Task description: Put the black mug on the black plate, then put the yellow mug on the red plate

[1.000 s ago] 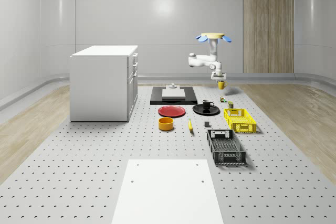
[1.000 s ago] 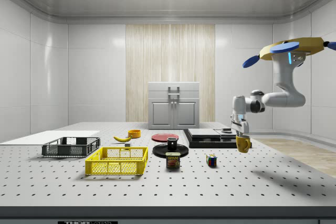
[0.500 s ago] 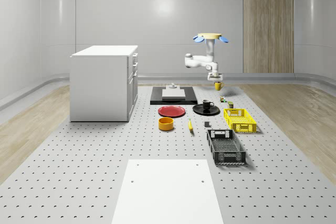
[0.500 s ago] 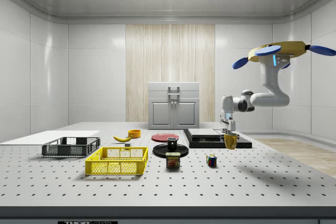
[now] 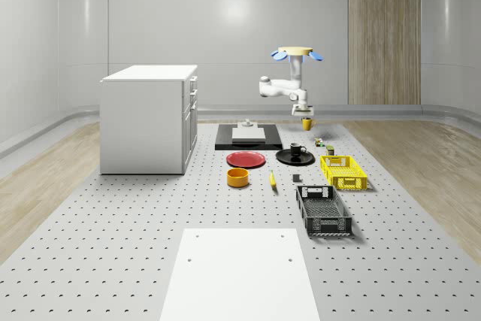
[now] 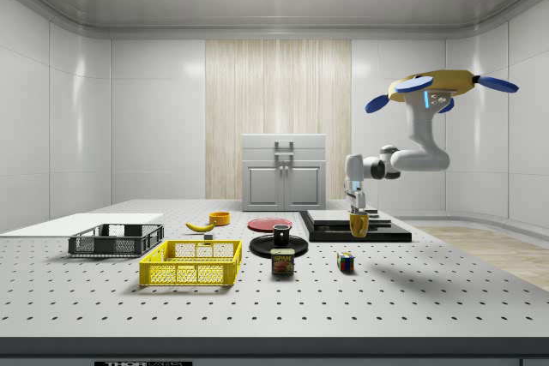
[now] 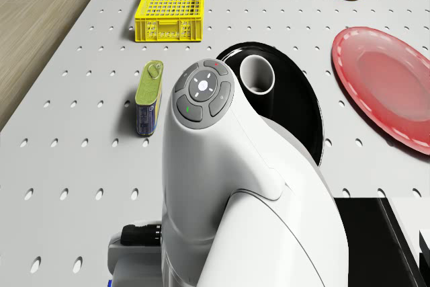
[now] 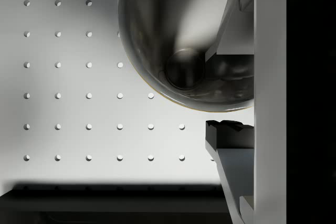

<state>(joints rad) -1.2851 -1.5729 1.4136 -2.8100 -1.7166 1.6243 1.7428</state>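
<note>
I see the drone (image 6: 433, 88) hovering over the far part of the tabletop (image 5: 135, 223), beside the black slab (image 5: 248, 140), with open room around it. My gripper (image 6: 356, 209) is closed on the rim of the yellow mug (image 6: 358, 225), which hangs upright in the air above the tabletop. The black mug (image 5: 296, 149) already stands on the black plate (image 5: 285, 158), and the red plate (image 5: 246, 159) lies just beside it.

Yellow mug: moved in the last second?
Yes. In the side view the yellow mug, held in the gripper, has shifted toward that view's left, nearer the black plate.
</note>
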